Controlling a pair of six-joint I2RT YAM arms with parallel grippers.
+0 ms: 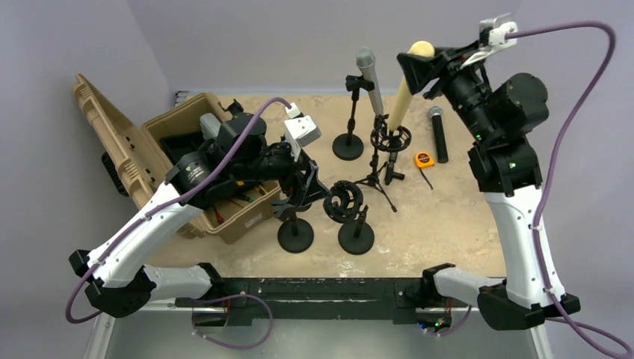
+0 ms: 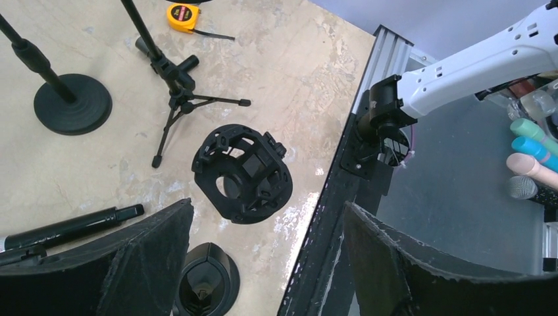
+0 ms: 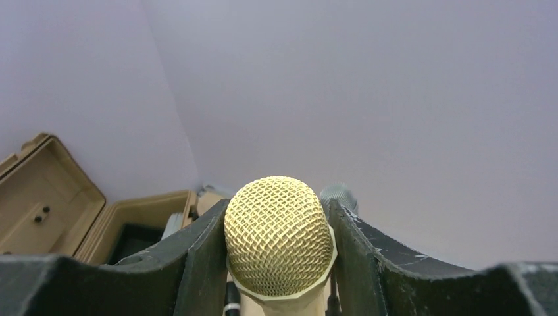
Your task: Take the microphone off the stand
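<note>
A cream microphone point(image 1: 401, 91) with a gold mesh head point(image 3: 278, 234) stands tilted, its lower end inside the black shock-mount ring point(image 1: 390, 139) of a tripod stand point(image 1: 377, 178). My right gripper point(image 1: 419, 63) is shut on the microphone's head; in the right wrist view both fingers press against the mesh on either side of the right gripper point(image 3: 278, 218). My left gripper point(image 1: 306, 188) hangs open and empty over the table's front. Just ahead of the left gripper point(image 2: 266, 263) is a separate empty black shock mount point(image 2: 243, 172).
A silver microphone point(image 1: 368, 71) stands on a round-base stand behind the tripod. A black microphone point(image 1: 438, 133) and a yellow tape measure point(image 1: 424, 158) lie to the right. An open tan case point(image 1: 187, 120) sits at left. Two round-base stands point(image 1: 295, 233) stand near the front.
</note>
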